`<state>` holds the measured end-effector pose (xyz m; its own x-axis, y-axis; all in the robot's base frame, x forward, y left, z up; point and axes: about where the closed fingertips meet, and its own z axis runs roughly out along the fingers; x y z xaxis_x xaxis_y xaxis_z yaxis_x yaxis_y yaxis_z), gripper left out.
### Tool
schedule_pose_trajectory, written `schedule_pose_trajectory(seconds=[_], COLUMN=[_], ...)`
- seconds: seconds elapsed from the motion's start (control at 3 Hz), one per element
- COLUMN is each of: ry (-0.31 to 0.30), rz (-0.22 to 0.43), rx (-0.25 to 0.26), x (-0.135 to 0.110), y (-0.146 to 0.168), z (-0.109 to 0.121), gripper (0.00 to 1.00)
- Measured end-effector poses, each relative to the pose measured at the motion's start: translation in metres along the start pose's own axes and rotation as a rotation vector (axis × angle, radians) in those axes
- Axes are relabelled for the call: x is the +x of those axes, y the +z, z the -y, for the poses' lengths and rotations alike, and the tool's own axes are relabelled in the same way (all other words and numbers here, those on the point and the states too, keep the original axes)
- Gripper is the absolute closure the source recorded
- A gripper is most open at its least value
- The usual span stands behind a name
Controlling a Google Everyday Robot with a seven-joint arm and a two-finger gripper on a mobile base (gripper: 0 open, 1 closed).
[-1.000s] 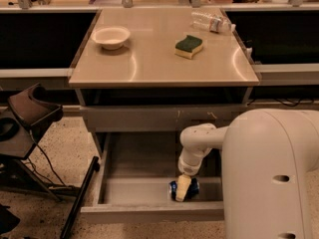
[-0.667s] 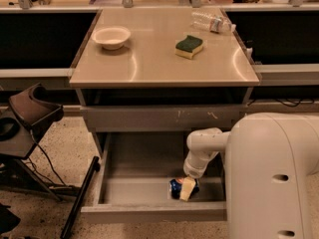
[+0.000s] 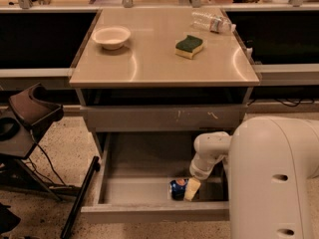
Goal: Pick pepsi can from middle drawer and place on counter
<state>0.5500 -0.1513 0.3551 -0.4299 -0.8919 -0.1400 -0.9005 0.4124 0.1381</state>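
Note:
The pepsi can, dark blue, lies on the grey floor of the open middle drawer, close to the low front wall and right of centre. My gripper is down inside the drawer, right up against the can's right side, at the end of my white arm. The bulky white arm housing hides the drawer's right part. The glossy beige counter tops the cabinet above.
On the counter are a white bowl, a green-yellow sponge and a clear plastic bottle. A closed taller drawer front with pale scratches overhangs the open drawer. A black stand is at the left. Dark shelves flank the cabinet.
My arm's elbow has shifted a little to the right and lower. The gripper stays at the can, which has barely moved.

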Motion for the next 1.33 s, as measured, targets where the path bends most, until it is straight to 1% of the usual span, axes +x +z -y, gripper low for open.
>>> schedule_pose_trajectory(seconds=[0.33,0.67,1.0,1.33], ry=[0.016,0.024,0.024,0.025], rz=[0.011,0.016,0.015,0.015], rx=[-0.033,-0.05,-0.05,-0.05], x=[0.0015,0.0018,0.0018,0.0018], y=[0.014,0.0195,0.0195,0.0192], z=[-0.0012,-0.0019,-0.002,-0.0022], gripper=[0.0,0.0,0.19,0.42])
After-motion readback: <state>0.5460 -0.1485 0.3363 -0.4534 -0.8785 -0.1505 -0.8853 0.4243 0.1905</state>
